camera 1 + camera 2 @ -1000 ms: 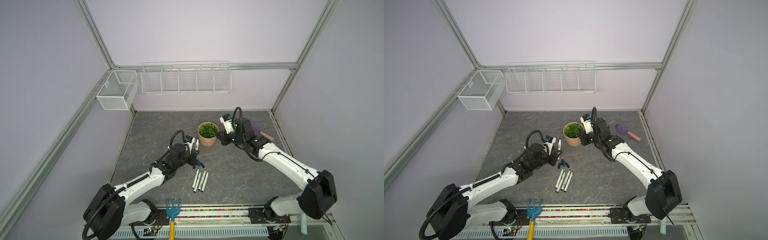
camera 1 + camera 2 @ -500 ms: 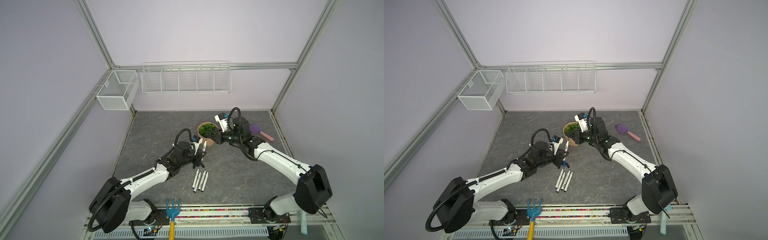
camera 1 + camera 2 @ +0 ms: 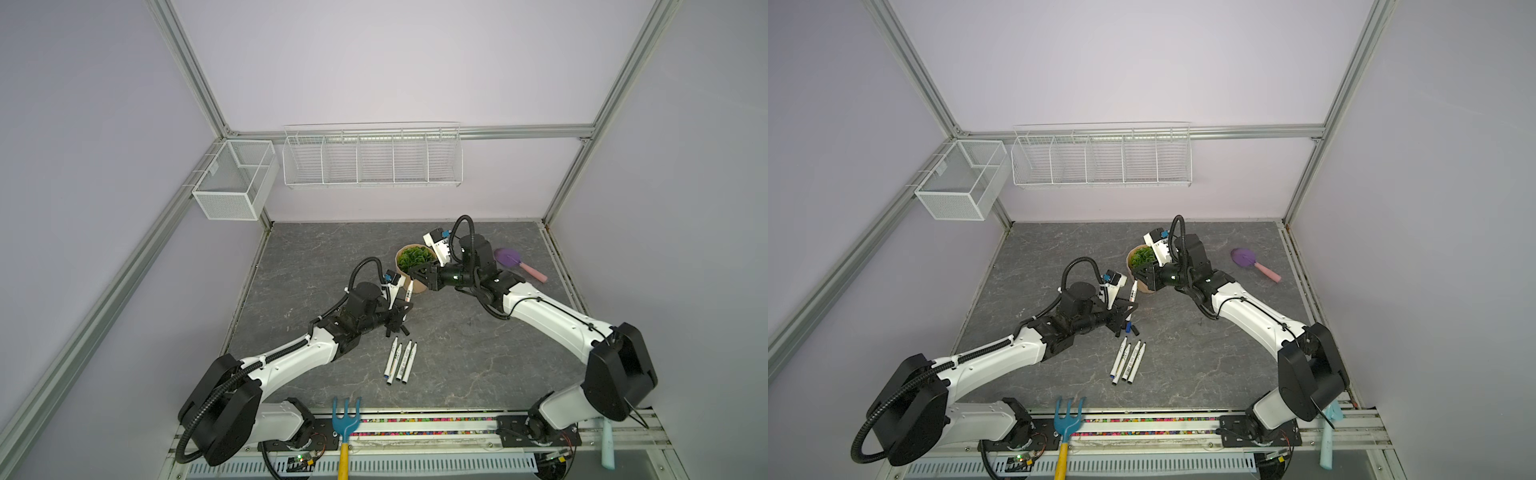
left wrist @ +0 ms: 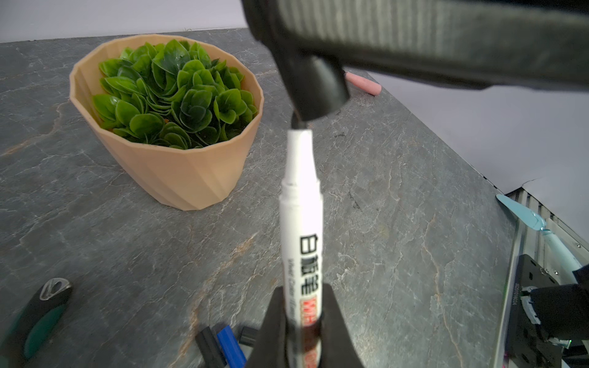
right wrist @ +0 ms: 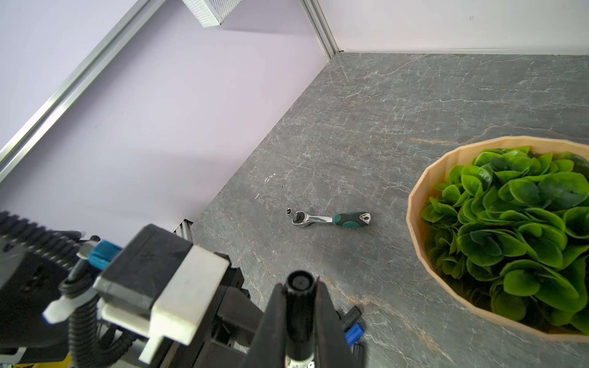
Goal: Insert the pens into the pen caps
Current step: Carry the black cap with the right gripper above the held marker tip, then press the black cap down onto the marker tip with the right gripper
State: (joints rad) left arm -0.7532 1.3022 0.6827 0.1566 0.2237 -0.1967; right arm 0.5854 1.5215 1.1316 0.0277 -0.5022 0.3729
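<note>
At the front lay a blue garden fork with a yellow handle [image 3: 345, 426]. Past it, slim white pens [image 3: 400, 360] lay side by side on the grey stone-look table [image 3: 457, 353], with short black and blue plastic caps [image 3: 1128, 328] just behind them. The left gripper [image 4: 302, 306] squeezed one white pen with black letters [image 4: 301, 207]. Its dark tip was at the mouth of a short black cap [image 4: 318, 86], pinched in the right gripper [image 5: 299, 296]. Behind stood a tan pot of green leaves [image 4: 178, 175]
</note>
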